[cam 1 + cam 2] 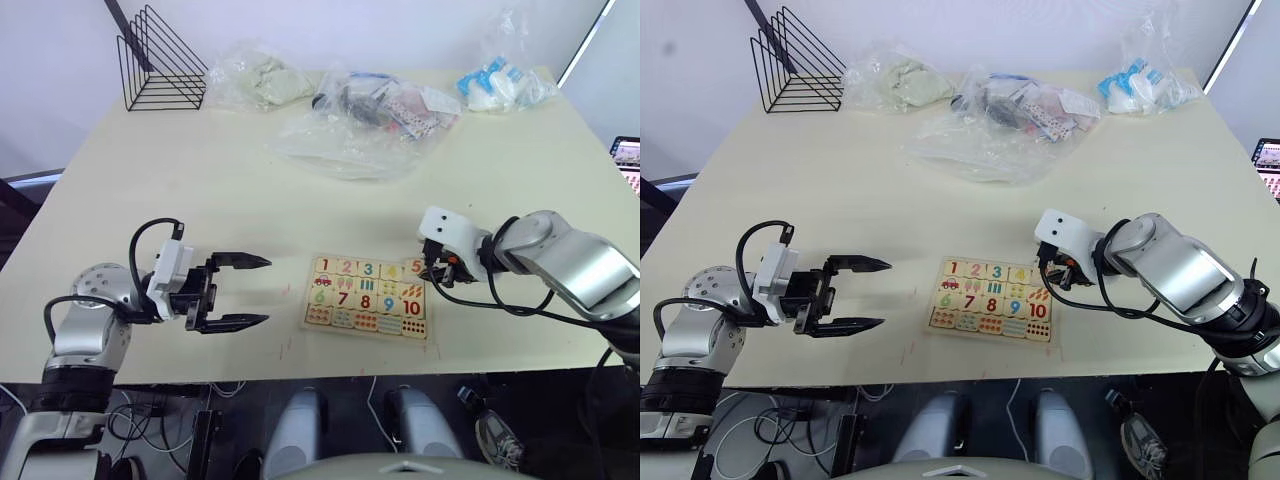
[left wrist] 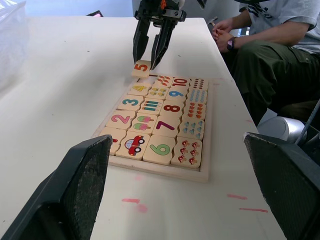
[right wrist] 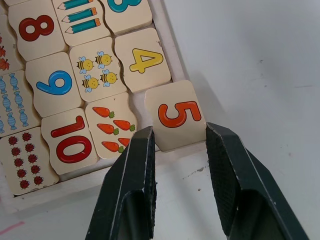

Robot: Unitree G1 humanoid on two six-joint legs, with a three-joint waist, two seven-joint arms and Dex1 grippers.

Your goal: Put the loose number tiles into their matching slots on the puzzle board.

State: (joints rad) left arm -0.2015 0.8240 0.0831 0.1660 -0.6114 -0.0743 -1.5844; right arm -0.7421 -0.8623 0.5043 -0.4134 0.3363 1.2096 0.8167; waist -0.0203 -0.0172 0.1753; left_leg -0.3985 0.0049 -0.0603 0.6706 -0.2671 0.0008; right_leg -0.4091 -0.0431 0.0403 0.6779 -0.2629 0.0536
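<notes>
Left forearm: you see a silver-grey rounded casing with a white block at the wrist and looping black cables.
Left gripper (image 1: 244, 291): your jaws here are two slim black fingers tapering to points, on a black boxy mount.
Right forearm: you have a glossy silver cylinder, a black cable curling under it, and a white wrist housing with two small dark holes.
Right gripper (image 3: 177, 150): your jaws show as thick black fingers with finely textured inner pads.
Right wrist detail: you can spot small orange-red parts beside the black mount.
</notes>
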